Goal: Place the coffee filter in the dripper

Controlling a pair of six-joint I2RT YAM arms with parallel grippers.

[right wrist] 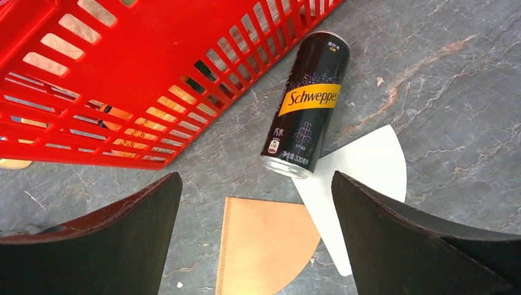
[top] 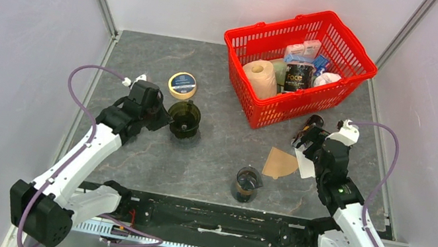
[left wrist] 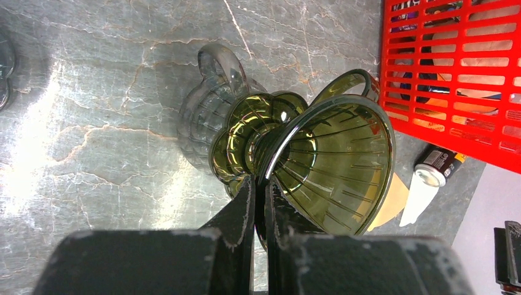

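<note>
1. The translucent olive-green glass cone dripper (left wrist: 335, 160) has fine dark ribs fanning down its inner wall.
2. The tan fan-shaped paper filter (right wrist: 264, 246) is plain brown, with a thin line of tiny marks along its straight edge.
3. The white fan-shaped paper filter (right wrist: 368, 166) is unmarked.
4. The black aluminium drink can (right wrist: 310, 104) bears a yellow band with black lettering, and pale small print below it.
5. The red plastic lattice basket (right wrist: 123, 74) is a single solid red.
6. The grey stone-look tabletop (top: 216, 163) is veined in pale cream and rust.
7. The round cream-rimmed tin (top: 182, 84) has a dark blue centre.
8. The white robot arms (top: 87, 152) have black joints and lilac cables.
</note>
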